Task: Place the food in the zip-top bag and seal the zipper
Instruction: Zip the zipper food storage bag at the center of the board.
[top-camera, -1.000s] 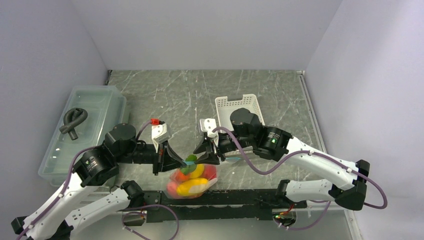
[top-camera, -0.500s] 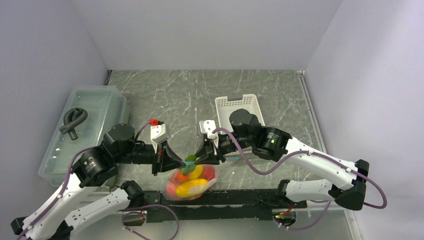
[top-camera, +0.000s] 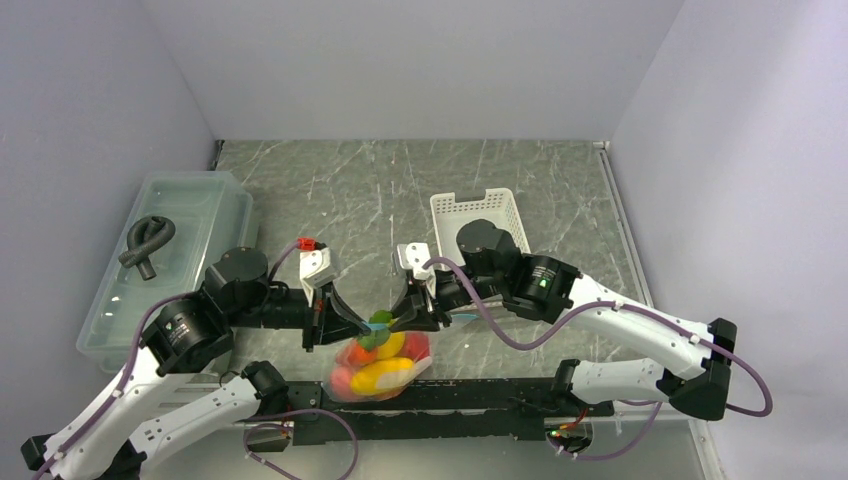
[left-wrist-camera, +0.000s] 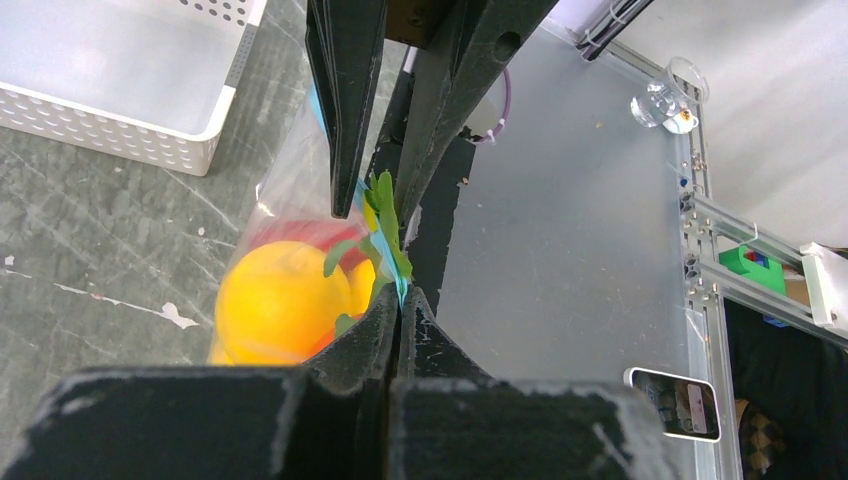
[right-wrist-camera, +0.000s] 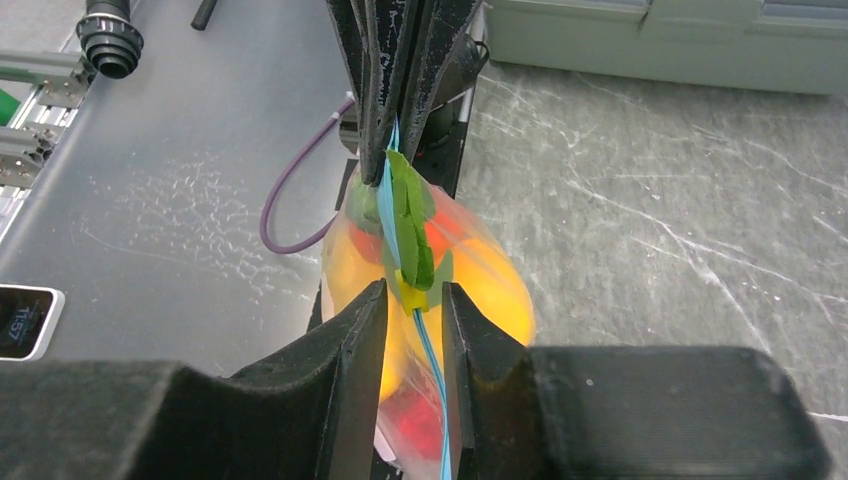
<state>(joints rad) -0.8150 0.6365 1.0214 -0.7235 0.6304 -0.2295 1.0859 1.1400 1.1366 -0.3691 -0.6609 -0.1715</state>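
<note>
The zip-top bag (top-camera: 383, 365) hangs between my two grippers near the front edge, bulging with food: a yellow fruit (top-camera: 383, 372), an orange fruit (left-wrist-camera: 275, 300), a red piece (right-wrist-camera: 415, 420). A green leafy piece (right-wrist-camera: 408, 225) sticks up through the bag's mouth along the teal zipper (right-wrist-camera: 432, 370). My left gripper (left-wrist-camera: 400, 295) is shut on the zipper's end. My right gripper (right-wrist-camera: 415, 300) straddles the zipper at the other side, its jaws a narrow gap apart, with the strip and the leaf's yellow stem between them.
A white perforated basket (top-camera: 478, 215) stands behind the right arm. A translucent lidded bin (top-camera: 165, 265) with a black hose on top sits at the left. The black base rail (top-camera: 470, 395) runs just under the bag.
The right gripper's jaws have narrowed around the zipper. Both grippers and the bag have barely moved. The left gripper stays clamped.
</note>
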